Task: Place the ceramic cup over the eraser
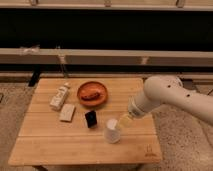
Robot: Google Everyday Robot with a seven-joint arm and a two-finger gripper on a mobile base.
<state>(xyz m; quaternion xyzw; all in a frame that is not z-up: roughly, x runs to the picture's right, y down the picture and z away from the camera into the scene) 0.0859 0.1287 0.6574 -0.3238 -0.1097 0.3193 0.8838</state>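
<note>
The ceramic cup [113,131], small, white and tapered, stands on the wooden table [55,142] right of centre near the front. The eraser [91,119], a small black block, stands just left of the cup and a little farther back, apart from it. My gripper [122,121] reaches in from the right at the end of the white arm [165,97] and hovers to the right of the cup, well above its height.
An orange plate [92,93] with reddish food sits at the back centre. A white labelled bottle [59,96] lies at the back left, and a pale beige flat block [67,112] lies in front of it. A low ledge runs behind the table.
</note>
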